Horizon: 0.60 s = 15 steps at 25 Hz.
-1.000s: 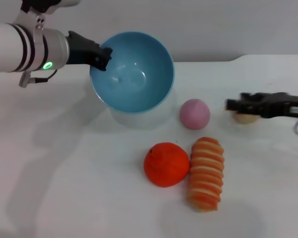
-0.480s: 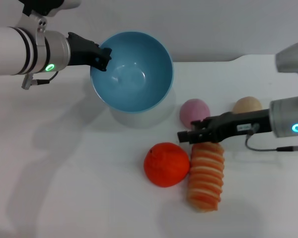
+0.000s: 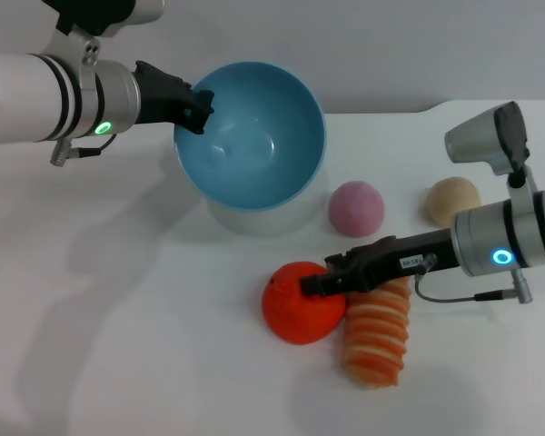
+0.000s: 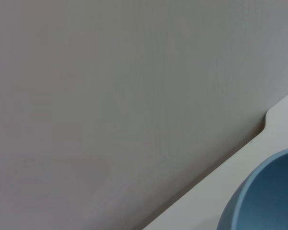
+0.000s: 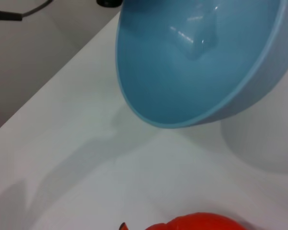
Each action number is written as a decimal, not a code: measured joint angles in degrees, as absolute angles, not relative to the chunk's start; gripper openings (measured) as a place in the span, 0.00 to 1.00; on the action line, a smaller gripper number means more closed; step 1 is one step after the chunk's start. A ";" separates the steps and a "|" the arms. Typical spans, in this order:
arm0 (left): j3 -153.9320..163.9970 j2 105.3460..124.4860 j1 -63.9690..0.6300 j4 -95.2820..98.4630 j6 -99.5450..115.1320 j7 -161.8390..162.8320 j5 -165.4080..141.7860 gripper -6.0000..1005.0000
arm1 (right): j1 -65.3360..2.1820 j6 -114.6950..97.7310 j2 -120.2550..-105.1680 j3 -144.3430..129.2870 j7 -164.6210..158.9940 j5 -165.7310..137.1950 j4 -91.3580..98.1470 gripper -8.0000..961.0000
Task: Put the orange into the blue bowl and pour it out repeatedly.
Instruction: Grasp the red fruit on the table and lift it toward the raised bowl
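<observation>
Two grippers are being observed: left gripper [image 3: 196, 102] clamped on tilted bowl [image 3: 251, 136] rim; right gripper [image 3: 316, 280] touching orange [image 3: 295, 307] below the bowl, fingers partly open.

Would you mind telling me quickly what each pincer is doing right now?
Left pincer: shut on the rim of the tilted, lifted blue bowl.
Right pincer: at the top of the orange; partly open.

Red-orange orange [image 3: 295, 306], light-blue bowl [image 3: 252, 136], pink ball [image 3: 356, 208], orange-and-cream striped roll [image 3: 376, 329], white table [image 3: 118, 318]
</observation>
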State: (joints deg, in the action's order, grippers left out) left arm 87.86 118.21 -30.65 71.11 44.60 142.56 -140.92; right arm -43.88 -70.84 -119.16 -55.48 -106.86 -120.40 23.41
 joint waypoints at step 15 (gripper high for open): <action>88.62 118.21 -30.42 71.01 43.88 142.56 -140.90 0.01 | -44.27 -69.69 -119.22 -63.33 -105.12 -117.69 23.38 0.51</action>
State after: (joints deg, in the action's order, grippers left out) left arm 88.62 118.21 -30.42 71.01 43.88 142.56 -140.90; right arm -44.27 -69.69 -119.22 -63.33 -105.12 -117.69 23.38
